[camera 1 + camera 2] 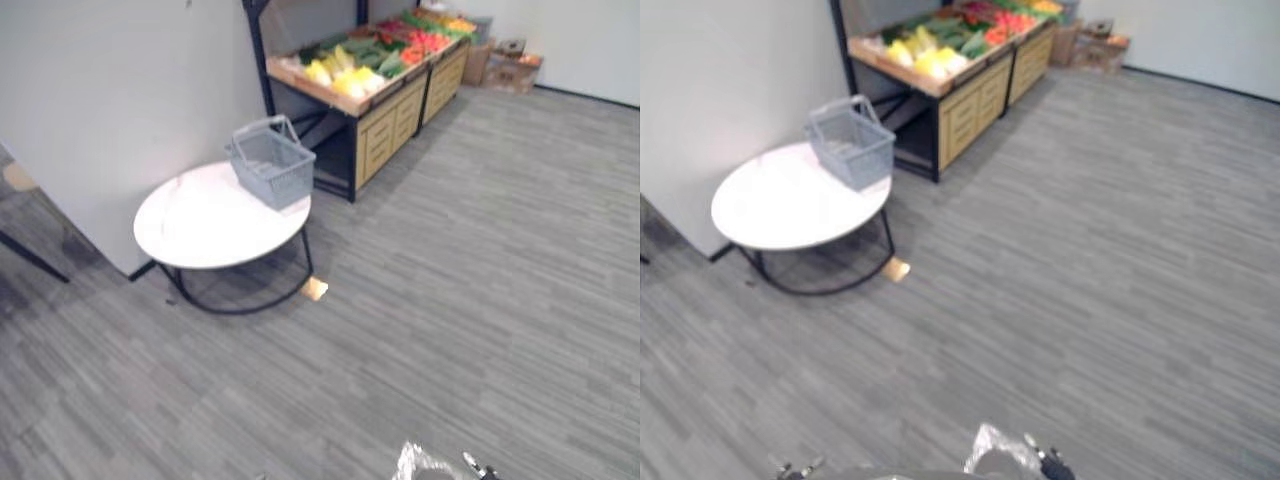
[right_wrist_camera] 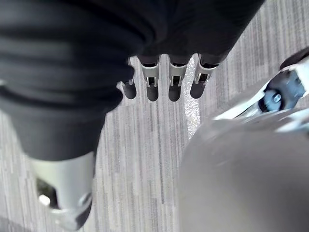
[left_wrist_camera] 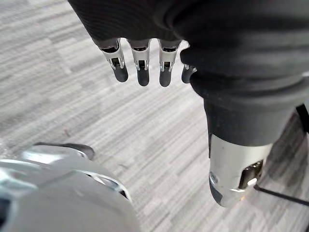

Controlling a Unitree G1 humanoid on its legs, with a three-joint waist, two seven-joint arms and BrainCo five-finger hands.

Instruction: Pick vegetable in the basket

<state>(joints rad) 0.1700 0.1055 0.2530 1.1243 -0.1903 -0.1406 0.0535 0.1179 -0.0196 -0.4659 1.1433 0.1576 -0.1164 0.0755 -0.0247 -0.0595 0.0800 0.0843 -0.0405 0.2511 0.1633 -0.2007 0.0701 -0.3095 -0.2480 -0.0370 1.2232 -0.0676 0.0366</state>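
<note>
The left hand (image 3: 140,67) hangs over the grey plank floor (image 3: 58,77) with its fingers (image 3: 165,72) loose and nearly straight and its thumb (image 3: 231,176) set apart, holding nothing. The right hand (image 2: 152,82) hangs the same way above the floor, its fingers (image 2: 175,84) relaxed and its thumb (image 2: 63,198) apart, with nothing in its grasp. The vegetables (image 1: 370,55) lie well apart from both hands, across the floor at the far side of the room, on the top tray of a wooden display stand (image 1: 390,115) with drawer fronts that runs along the wall. On that tray yellow vegetables (image 1: 343,75) sit at the near end, green ones (image 1: 365,48) beyond them, then red ones (image 1: 425,40), with orange and yellow ones (image 1: 452,20) at the far end. Just beside the near end of the stand is a round white table (image 1: 175,230) on a black frame, and a grey mesh basket (image 1: 272,165) stands on its far edge, handle raised; its inside shows plain grey mesh. A small tan piece (image 1: 314,289) lies on the floor by the table's base. Cardboard boxes (image 1: 515,65) sit on the floor past the far end of the stand.
</note>
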